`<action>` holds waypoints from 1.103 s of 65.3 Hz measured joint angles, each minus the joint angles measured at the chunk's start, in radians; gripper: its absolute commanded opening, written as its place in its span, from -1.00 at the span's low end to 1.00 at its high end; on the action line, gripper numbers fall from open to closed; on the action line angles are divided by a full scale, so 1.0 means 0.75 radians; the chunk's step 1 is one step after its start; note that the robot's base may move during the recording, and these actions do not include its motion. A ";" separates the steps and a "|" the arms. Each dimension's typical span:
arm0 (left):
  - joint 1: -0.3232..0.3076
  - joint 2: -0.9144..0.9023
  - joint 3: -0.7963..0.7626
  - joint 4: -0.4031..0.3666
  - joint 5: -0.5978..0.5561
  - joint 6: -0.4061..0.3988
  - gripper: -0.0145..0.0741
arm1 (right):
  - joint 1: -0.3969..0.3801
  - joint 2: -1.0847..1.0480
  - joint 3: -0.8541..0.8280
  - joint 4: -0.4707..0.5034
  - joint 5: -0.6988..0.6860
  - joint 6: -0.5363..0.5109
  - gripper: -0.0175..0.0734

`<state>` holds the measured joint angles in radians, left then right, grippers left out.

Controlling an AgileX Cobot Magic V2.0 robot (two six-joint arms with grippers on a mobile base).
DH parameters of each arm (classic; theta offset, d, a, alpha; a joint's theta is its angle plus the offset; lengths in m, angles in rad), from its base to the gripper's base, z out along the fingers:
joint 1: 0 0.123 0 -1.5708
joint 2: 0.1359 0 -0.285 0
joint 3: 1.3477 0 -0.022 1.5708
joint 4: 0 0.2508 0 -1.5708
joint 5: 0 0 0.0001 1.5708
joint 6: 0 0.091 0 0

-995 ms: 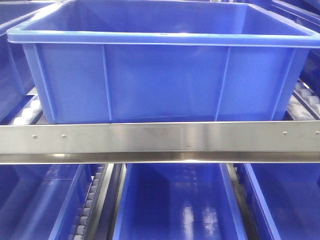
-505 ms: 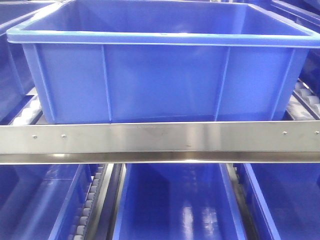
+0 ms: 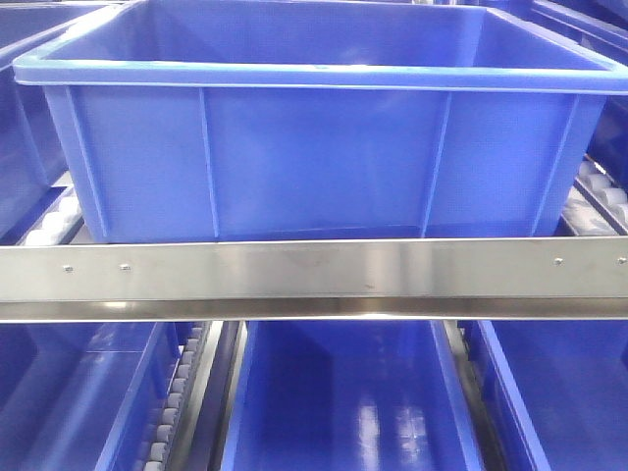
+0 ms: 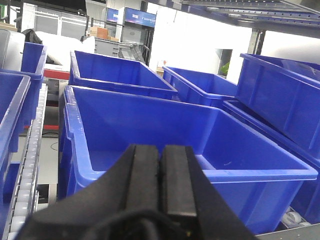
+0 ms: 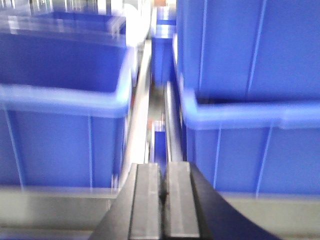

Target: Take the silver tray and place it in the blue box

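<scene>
although the task names a silver tray, no tray can be made out for certain in any view, so where it lies cannot be told. the blue box (image 3: 314,147) fills the upper part of the front view, sitting on a roller rack behind a steel rail (image 3: 314,275) that runs across from 9 to 3 o'clock. only the top of its far inner wall shows there. in the left wrist view the blue box (image 4: 175,145) is seen from above its near rim; the part of its floor that shows is blue, though the near floor is hidden behind the fingers.

left gripper (image 4: 161,175): at 6 o'clock of its own view, black pads pressed together, nothing between them, pointing over the near rim of the box.
right gripper (image 5: 162,200): at 6 o'clock of its view, pads likewise pressed together on nothing. the picture is smeared, so this arm looks to be in motion; it faces the gap between two other bins (image 5: 65,110), with a rail running toward 12 o'clock.

more blue bins (image 3: 343,402) sit on the lower shelf and at 9 and 3 o'clock.

judgement: both tools are empty, but with the tray's place unknown it cannot be told whether this is before a pick or after a drop. no next move is noted.
</scene>
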<state>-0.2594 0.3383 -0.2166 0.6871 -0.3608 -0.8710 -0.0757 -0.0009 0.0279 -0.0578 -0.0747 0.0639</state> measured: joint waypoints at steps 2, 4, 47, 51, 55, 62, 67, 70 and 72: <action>0.000 0.000 0.000 0.000 -0.003 0.000 -0.91 | 0.000 -0.007 0.000 0.023 0.007 -0.012 -0.51; 0.000 0.000 0.000 0.000 -0.006 0.000 -0.91 | 0.000 -0.010 0.001 0.042 0.013 -0.028 -0.51; 0.000 0.000 0.000 0.000 -0.008 0.000 -0.91 | 0.000 -0.011 0.003 0.077 0.029 -0.069 -0.51; 0.000 0.000 0.000 0.000 -0.008 0.000 -0.91 | 0.000 -0.011 0.003 0.077 0.029 -0.069 -0.51; 0.000 0.000 0.000 0.000 -0.008 0.000 -0.91 | 0.000 -0.011 0.003 0.077 0.029 -0.069 -0.51; 0.000 0.000 0.000 0.000 -0.005 0.000 -0.91 | 0.000 -0.011 0.003 0.077 0.029 -0.069 -0.51; 0.003 0.000 0.000 0.000 0.042 0.002 -0.91 | 0.000 -0.011 0.003 0.077 0.029 -0.069 -0.51; 0.015 0.000 0.000 -0.003 0.097 0.002 -0.91 | 0.000 -0.011 0.003 0.077 0.029 -0.069 -0.51; 0.025 0.000 0.000 -0.003 0.124 0.002 -0.91 | 0.000 -0.011 0.003 0.077 0.029 -0.069 -0.51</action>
<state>-0.2409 0.3383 -0.2166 0.6851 -0.2676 -0.8692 -0.0757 -0.0089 0.0303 0.0000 -0.0531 0.0118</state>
